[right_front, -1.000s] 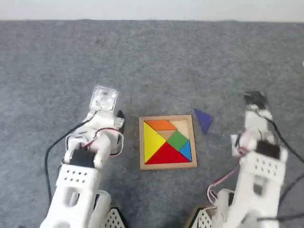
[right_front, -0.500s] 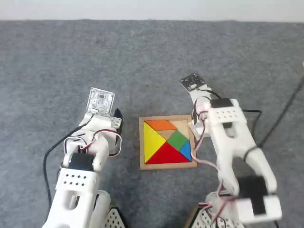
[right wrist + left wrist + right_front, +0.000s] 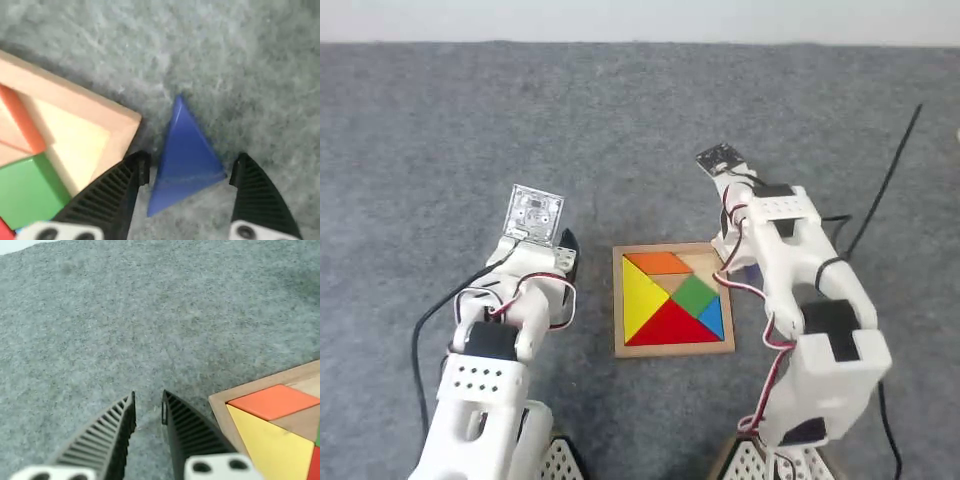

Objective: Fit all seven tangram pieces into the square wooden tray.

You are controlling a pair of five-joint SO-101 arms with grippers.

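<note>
Checking the right arm first: what has changed? (Inspector)

It has swung in from the right edge of the surface (image 3: 620, 130) within the last second and now stands beside the tray (image 3: 672, 348). The right pincer (image 3: 191, 160) is spread, one finger on each side of the blue triangle (image 3: 187, 150), and has not closed on it. (Assistant)

And where is the triangle? (Inspector)

It lies flat on the felt just outside the tray's corner, close to the rim. The bare wooden slot (image 3: 75, 135) is inside that same corner. The other pieces are seated. (Assistant)

And the left arm? (Inspector)

It has barely moved. The left pincer (image 3: 148, 402) is parted by a narrow gap, holds nothing, and rests over the felt beside the tray. In my judgement the last piece is about to be gripped, and it will need turning to fit the slot. (Assistant)
</note>
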